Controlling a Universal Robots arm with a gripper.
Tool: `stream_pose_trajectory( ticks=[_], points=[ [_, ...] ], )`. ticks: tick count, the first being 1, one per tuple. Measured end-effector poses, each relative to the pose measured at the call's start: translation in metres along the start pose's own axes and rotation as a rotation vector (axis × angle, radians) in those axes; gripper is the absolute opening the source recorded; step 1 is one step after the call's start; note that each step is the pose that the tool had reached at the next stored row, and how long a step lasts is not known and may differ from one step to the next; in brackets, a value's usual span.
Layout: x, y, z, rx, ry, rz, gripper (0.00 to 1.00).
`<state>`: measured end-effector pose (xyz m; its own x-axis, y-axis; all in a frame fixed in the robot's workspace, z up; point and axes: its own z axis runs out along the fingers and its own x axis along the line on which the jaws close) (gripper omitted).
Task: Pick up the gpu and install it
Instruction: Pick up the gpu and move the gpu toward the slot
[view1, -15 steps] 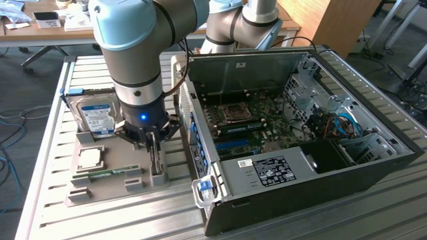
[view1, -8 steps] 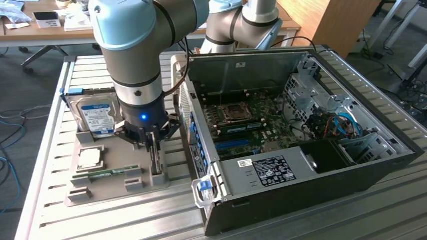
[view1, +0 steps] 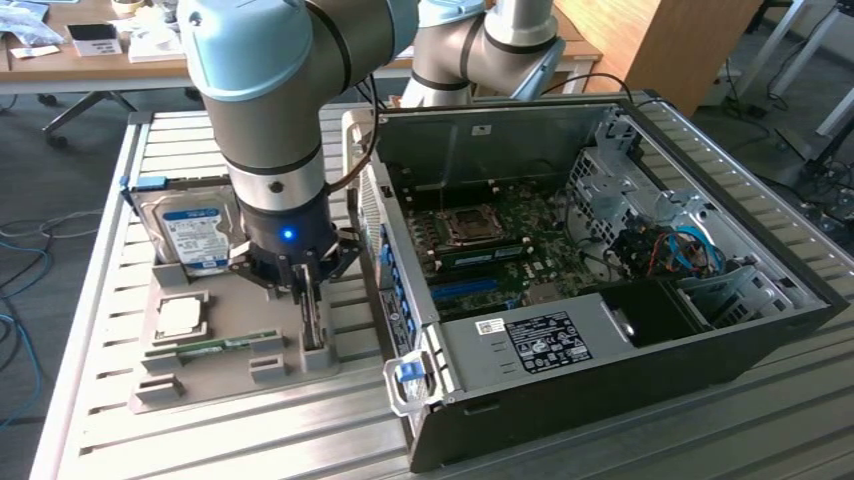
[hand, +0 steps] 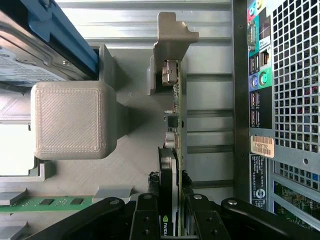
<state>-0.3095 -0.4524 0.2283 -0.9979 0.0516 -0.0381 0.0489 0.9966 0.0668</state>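
Black-fingered gripper is part closed, pads clamped on both faces of the gpu, a thin green circuit card w/ black cooler & silver bracket, standing on edge in the grey printed plastic holder. Grey block post is near one face, black PC case rear panel near the other. Slatted metal table lies past the bracket end.
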Motion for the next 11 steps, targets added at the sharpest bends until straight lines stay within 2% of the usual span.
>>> stream_pose_trajectory(
  ticks=[5, 11],
  points=[
    [0.000, 0.0006, -0.0081, 0.0000, 0.0000, 0.000, 0.27],
    [-0.001, 0.0017, -0.0245, 0.0000, -0.0001, 0.000, 0.27]
  ],
)
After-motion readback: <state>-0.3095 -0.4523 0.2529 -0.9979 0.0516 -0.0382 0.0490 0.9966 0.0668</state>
